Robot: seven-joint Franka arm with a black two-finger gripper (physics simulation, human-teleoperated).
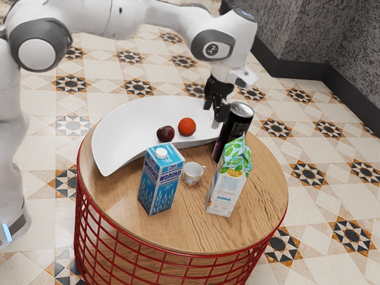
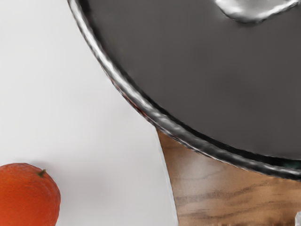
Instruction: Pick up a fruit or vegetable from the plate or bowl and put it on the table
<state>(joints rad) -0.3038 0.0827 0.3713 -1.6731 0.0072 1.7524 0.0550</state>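
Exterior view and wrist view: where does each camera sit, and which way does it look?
Exterior view: beside the arm, looking down at the table; most of the arm and its black tool show.
Wrist view: on the arm's end, peering down at the can up close.
Both share: the can, orange fruit, white dish and table.

I see an orange [image 1: 187,126] with a small green stem and, just beside it, a glossy dark-red fruit [image 1: 165,134], both near the white dish's [image 1: 127,124] inward-curving edge, on the round wooden table [image 1: 193,222].
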